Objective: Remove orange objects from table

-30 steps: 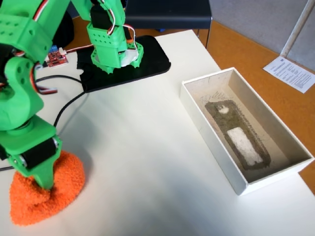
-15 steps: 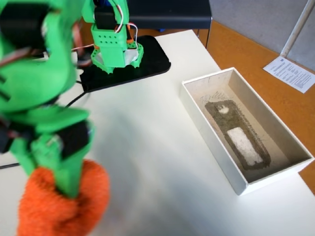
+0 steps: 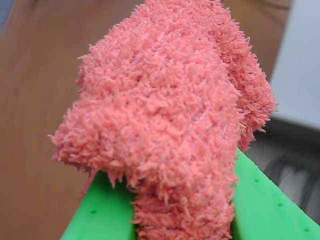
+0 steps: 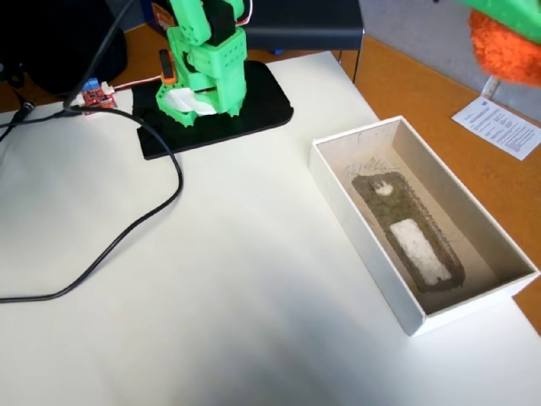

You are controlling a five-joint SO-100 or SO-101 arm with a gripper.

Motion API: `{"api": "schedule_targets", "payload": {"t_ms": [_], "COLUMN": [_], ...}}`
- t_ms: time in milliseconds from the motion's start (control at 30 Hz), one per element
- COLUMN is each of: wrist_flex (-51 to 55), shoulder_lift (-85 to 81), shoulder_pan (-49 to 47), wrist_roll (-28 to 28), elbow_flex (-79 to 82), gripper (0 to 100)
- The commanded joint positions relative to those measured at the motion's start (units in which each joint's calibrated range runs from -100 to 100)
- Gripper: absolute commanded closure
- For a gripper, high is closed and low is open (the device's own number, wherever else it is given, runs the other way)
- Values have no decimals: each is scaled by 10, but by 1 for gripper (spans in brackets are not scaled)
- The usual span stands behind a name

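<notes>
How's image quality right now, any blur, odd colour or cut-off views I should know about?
Wrist view: the orange lump fills the frame and renders pinkish; the background behind it is soft and out of focus. Fixed view: the white table and the white box are sharp and evenly lit, but the lump is blurred and cut off at the top right corner, so the gripper barely shows.

Fixed view: top edge is cutting off most of the gripper [image 4: 507,15], only a blurred green sliver showing; orange lump [image 4: 510,49] is also running out at the top-right corner, blurred. Arm base [image 4: 205,63] is getting cropped above. Black cable [image 4: 101,245] is running off the left edge. Wrist view: lump [image 3: 165,120] is hiding the fingertips [image 3: 270,210] and gap btwn jaws; bottom edge is cropping both. Background is looking too blurred to read.
</notes>
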Motion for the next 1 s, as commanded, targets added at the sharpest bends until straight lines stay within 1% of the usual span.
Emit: {"api": "schedule_targets", "payload": {"t_ms": [0,167,333,967], "wrist_flex": [-15,-22,6,-17], "shoulder_lift": [-51,-48,-57,-65], "shoulder_pan": [8,57,101,116], "wrist_roll": [-24,-30,-25,-12], "elbow_flex": [58,106,144,160], "gripper": [100,100,100,100]}}
